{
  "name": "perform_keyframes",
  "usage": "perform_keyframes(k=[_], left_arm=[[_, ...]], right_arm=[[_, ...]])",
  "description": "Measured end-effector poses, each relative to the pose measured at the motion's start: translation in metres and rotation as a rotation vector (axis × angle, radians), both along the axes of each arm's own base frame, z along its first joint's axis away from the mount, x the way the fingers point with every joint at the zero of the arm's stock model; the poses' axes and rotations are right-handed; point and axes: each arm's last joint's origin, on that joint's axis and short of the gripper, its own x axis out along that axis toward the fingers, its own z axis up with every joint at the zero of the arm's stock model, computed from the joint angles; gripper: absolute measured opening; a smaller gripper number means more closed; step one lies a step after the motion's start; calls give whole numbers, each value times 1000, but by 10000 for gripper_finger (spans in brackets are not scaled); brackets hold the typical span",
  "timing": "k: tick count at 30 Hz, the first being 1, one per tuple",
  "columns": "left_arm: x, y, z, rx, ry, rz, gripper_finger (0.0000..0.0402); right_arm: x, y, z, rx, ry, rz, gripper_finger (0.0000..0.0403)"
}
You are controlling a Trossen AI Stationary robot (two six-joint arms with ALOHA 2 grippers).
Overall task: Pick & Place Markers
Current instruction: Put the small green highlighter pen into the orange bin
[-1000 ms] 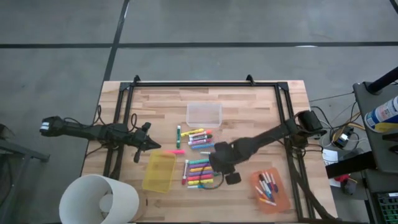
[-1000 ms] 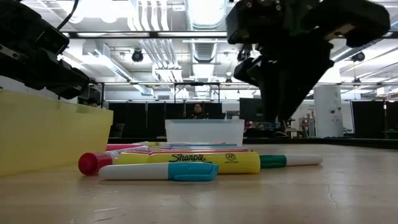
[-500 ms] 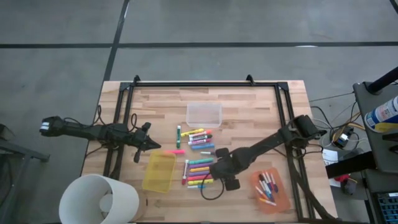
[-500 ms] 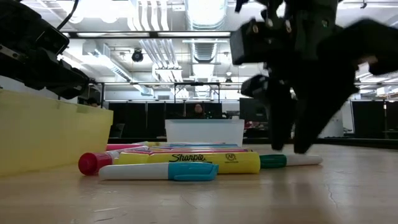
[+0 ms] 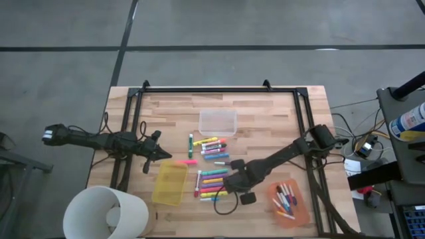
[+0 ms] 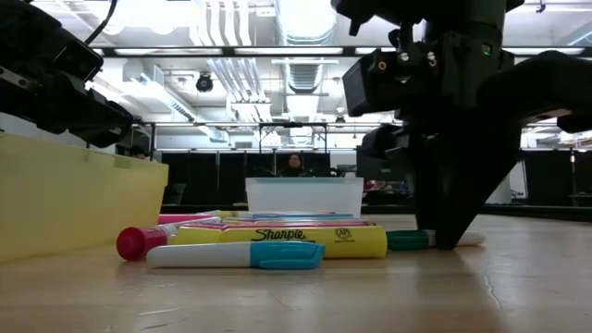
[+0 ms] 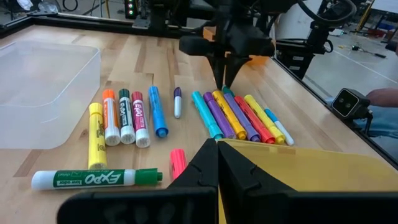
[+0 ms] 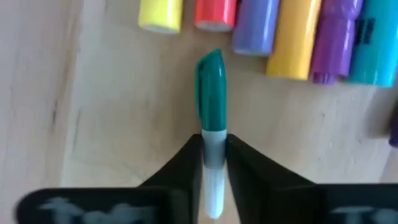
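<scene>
The thin white marker with a green cap (image 8: 211, 106) is lying flat on the wooden table (image 5: 265, 119), just right of the near row of neon markers (image 5: 212, 184), and the right gripper (image 8: 211, 155) is pinching its white barrel between both dark fingers. The hold sits right next to the cap, but the marker may still be tilting or slipping once lifted, and the cap end could be nudging the neighbouring markers. The orange plastic bin (image 5: 289, 202) is sitting well right of it. The left gripper (image 7: 217, 168), fingers pressed together and empty, is waiting beside the yellow plastic bin (image 5: 169, 183).
</scene>
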Motion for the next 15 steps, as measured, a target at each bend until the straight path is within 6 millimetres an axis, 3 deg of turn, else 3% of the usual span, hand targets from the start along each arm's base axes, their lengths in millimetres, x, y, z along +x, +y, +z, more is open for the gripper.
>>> perform_keyframes(k=[4, 15], left_arm=[[0, 0, 0, 0, -1, 0, 0], [0, 0, 0, 0, 0, 0, 0]], right_arm=[[-6, -3, 10, -5, 11, -39, 23], [-35, -5, 58, 13, 33, -250, 26]])
